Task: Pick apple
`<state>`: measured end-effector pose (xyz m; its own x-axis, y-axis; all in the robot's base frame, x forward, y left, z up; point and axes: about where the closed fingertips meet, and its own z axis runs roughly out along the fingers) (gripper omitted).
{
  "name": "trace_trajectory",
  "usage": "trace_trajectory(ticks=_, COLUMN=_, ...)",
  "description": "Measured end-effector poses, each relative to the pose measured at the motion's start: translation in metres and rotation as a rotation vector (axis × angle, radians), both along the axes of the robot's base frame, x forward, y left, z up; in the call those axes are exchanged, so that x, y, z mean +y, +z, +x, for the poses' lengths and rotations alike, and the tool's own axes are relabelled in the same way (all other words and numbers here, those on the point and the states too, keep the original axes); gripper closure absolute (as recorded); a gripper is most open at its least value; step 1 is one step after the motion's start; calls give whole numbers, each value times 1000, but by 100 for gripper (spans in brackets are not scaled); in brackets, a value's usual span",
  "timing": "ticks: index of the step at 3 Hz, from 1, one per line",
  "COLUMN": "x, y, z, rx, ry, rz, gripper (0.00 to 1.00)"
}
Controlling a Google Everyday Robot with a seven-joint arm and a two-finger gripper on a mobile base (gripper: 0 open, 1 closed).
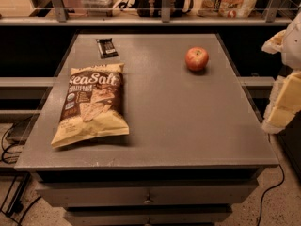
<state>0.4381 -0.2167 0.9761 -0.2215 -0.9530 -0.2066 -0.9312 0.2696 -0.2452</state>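
Observation:
The apple (196, 59), small, round and red with a yellowish patch, sits on the grey table top (178, 117) towards the far right. My gripper (284, 98) shows as white and cream parts at the right edge of the camera view, beyond the table's right side. It is apart from the apple, to the right of it and nearer the camera. Nothing is seen in it.
A large Sea Salt chip bag (91, 103) lies on the left of the table. A small dark wrapped bar (106, 47) lies at the far left. A railing and shelf (164, 13) with bags run behind. Drawers (148, 197) are below the front edge.

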Motion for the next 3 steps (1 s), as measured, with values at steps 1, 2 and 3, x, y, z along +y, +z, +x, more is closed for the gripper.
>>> trace_trajectory(ticks=1, x=0, y=0, z=0, rx=0, ry=0, rz=0, gripper=0)
trace_trajectory(ticks=2, x=0, y=0, z=0, rx=0, ry=0, rz=0, gripper=0)
trace_trajectory(ticks=3, x=6, y=-8, z=19, rx=-19, ry=3, rz=133, gripper=0)
